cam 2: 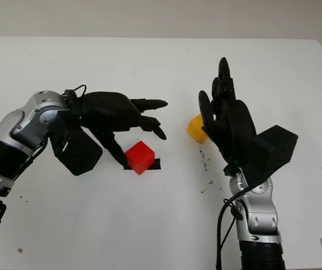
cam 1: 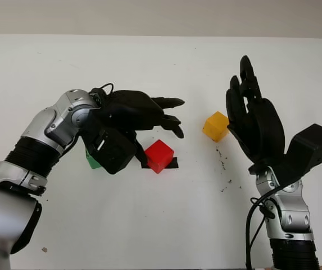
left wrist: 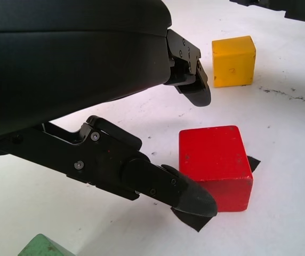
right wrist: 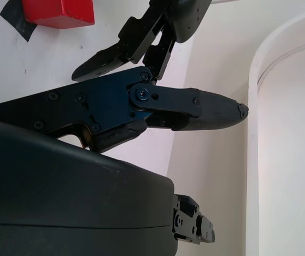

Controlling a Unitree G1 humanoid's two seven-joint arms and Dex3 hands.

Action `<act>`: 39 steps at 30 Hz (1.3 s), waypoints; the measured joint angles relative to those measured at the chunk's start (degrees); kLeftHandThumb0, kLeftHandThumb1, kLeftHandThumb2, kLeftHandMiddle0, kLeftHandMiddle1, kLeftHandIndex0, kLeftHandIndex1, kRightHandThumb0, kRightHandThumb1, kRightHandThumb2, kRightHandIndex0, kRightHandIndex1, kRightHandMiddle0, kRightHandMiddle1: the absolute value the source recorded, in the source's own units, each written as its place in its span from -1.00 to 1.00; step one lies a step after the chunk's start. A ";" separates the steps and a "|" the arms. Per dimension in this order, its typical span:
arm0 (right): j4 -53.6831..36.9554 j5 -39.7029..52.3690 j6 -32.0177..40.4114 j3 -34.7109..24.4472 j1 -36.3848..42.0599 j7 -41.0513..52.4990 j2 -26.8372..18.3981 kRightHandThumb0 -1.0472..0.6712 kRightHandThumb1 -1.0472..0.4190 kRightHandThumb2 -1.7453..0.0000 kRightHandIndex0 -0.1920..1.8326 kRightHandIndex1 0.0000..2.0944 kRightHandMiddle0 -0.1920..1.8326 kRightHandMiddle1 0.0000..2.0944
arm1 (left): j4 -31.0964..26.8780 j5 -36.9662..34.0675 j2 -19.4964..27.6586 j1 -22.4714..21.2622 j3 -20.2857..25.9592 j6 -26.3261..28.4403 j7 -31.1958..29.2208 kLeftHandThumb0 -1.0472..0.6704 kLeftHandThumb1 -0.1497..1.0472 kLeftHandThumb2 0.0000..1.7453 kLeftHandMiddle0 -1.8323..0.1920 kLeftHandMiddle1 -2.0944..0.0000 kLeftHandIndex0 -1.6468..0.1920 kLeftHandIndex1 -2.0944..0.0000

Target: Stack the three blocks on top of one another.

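Red block: small red cube (cam 1: 160,155) sits on a black tape mark (left wrist: 195,218) mid-table.
Left hand: (cam 1: 135,112) hovers open, empty, just above and behind the red cube.
Green block: (cam 1: 92,160) left of red, half-hidden under the left wrist.
Yellow block: (cam 1: 215,126) right of red.
Right hand: (cam 1: 254,121) raised open beside yellow.

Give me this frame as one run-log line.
stack: none yet | red block: on black tape, ungrasped | left robot hand: open, over red block | right robot hand: open, beside yellow block | green block: behind left arm
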 measured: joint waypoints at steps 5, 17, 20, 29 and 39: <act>0.20 -0.19 -0.02 0.02 -0.02 0.07 -0.02 -0.69 -1.00 0.44 -1.00 -1.00 -1.00 -1.00 | -5.44 -3.75 1.84 0.87 1.24 5.06 -3.77 -0.64 0.74 -0.94 1.00 1.00 0.89 0.81; 9.81 -1.14 -6.15 -3.15 -10.18 9.80 -11.55 -0.66 -0.96 0.84 -0.97 -0.97 -0.90 -0.94 | -27.79 -27.02 4.66 15.65 23.77 41.05 -2.09 -0.85 1.00 -0.28 1.00 1.00 1.00 1.00; 14.97 -0.77 -6.44 -3.75 -15.11 13.91 -16.04 -0.59 -0.85 0.94 -0.96 -0.96 -0.86 -0.92 | -31.05 -31.67 0.00 22.08 29.55 44.13 6.17 -0.77 1.00 -0.29 1.00 1.00 1.00 1.00; 25.48 -16.39 -14.93 1.94 -26.71 17.89 -29.83 -0.68 -0.72 0.95 -0.72 -0.86 -0.56 -0.76 | -32.27 -41.84 -8.18 30.34 39.55 43.36 19.28 -0.67 1.00 -0.33 1.00 1.00 1.00 1.00; 34.14 -34.46 -25.11 14.00 -36.62 20.91 -37.47 -0.64 -0.68 0.94 -0.80 -0.95 -0.54 -0.85 | -26.44 -43.04 -13.91 33.95 41.14 36.95 26.98 -0.66 1.00 -0.35 0.96 0.95 0.98 0.99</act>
